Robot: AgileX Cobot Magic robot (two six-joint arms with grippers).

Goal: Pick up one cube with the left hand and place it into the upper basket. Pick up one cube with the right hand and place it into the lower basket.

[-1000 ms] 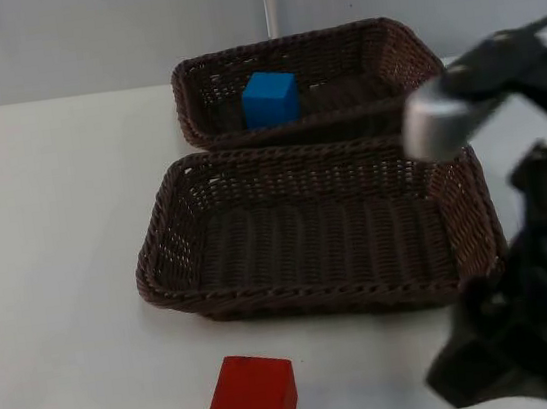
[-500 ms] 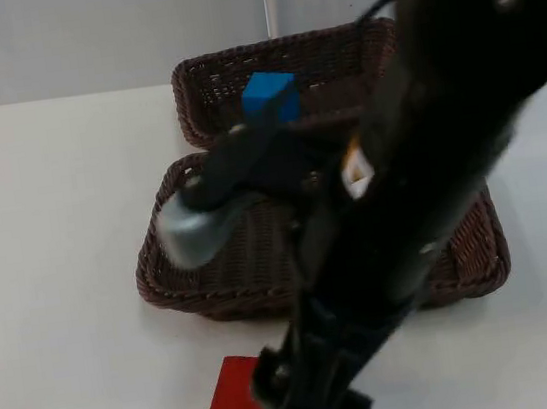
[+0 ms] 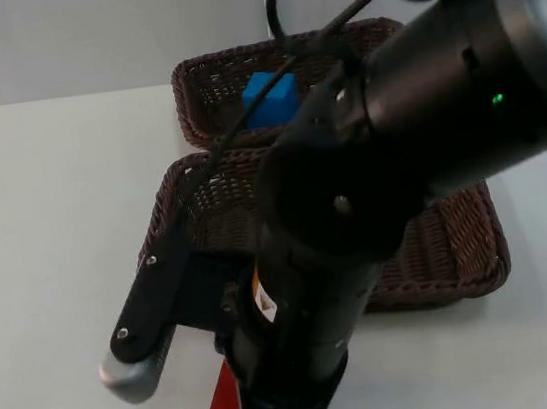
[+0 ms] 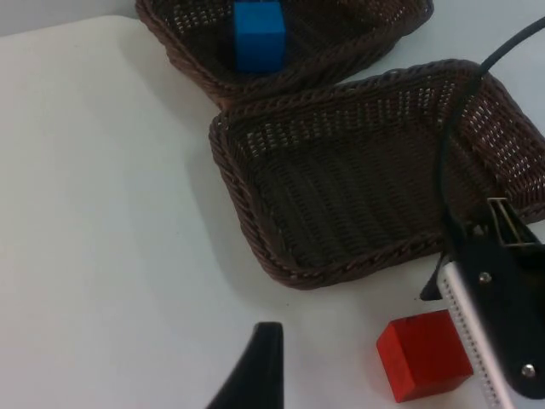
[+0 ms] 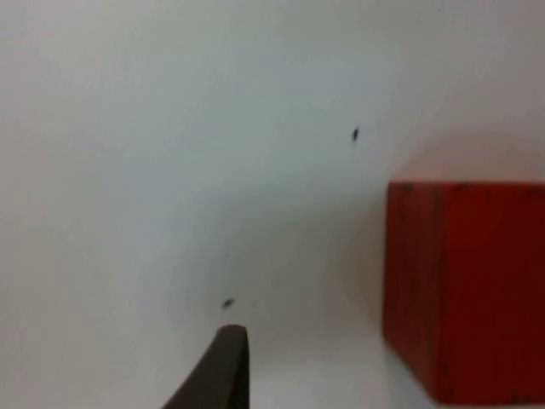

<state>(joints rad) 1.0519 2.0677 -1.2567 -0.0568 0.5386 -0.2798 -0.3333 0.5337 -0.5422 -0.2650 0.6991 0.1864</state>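
The left end effector (image 4: 264, 366) waits above the white tabletop (image 3: 40, 195); I cannot tell its state. A second ago the right arm stood at the right side of the lower brown wicker basket (image 3: 460, 240). Now the right end effector (image 5: 226, 366), state unclear, has come down beside the red wooden cube (image 5: 468, 290). The blue cube (image 3: 270, 99) sits in the upper wicker basket (image 3: 202, 83). 1 cube remains.
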